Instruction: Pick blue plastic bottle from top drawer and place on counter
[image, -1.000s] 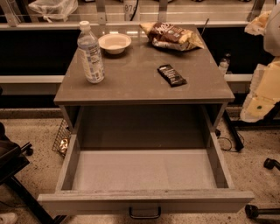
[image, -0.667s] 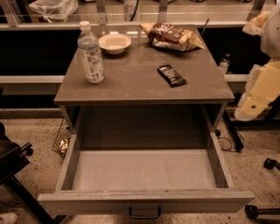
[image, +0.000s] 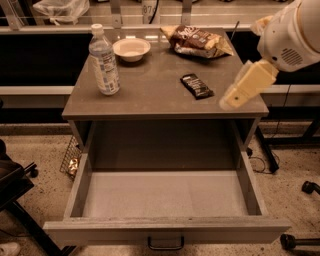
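One clear, white-capped plastic bottle (image: 104, 62) stands upright on the grey-brown counter (image: 160, 97). The cream gripper (image: 231, 99) hangs at the counter's right edge; it is released. It should back away gently.

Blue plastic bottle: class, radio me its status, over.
Gripper over counter's right front edge. Blue plastic bottle upright on counter, left front, beside white bowl. Top drawer open.
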